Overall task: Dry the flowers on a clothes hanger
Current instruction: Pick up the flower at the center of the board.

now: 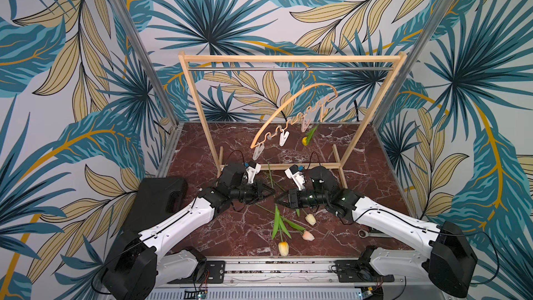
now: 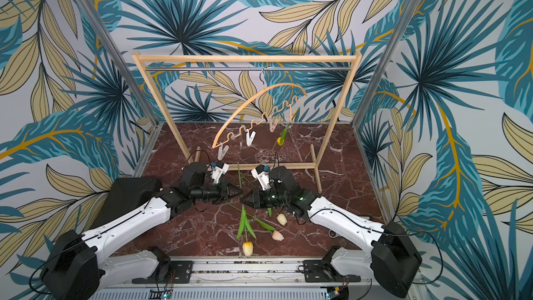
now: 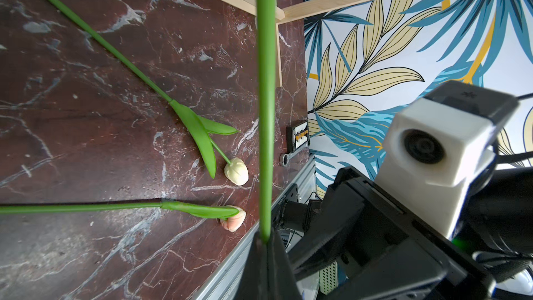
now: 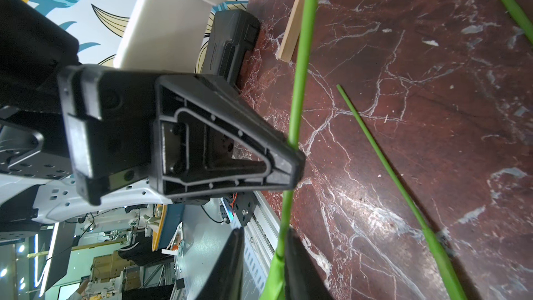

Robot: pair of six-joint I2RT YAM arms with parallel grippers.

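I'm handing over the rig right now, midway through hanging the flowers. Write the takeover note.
Left gripper: shut on the orange-yellow tulip stem.
Right gripper: open, jaws around the same stem, not clamped.
Clothes hanger: hangs tilted on the rack rail.
Done: yellow tulip clipped head-down on the hanger.
Left: the held tulip, then the cream-white tulip and pink tulip, both lying on the table. Three clips are empty.

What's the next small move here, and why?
Probably close the right pincer on the tulip stem: the stem lies between its jaws, which look apart, while the left pincer is shut on it further along. A second grip should steady it for lifting to the hanger.
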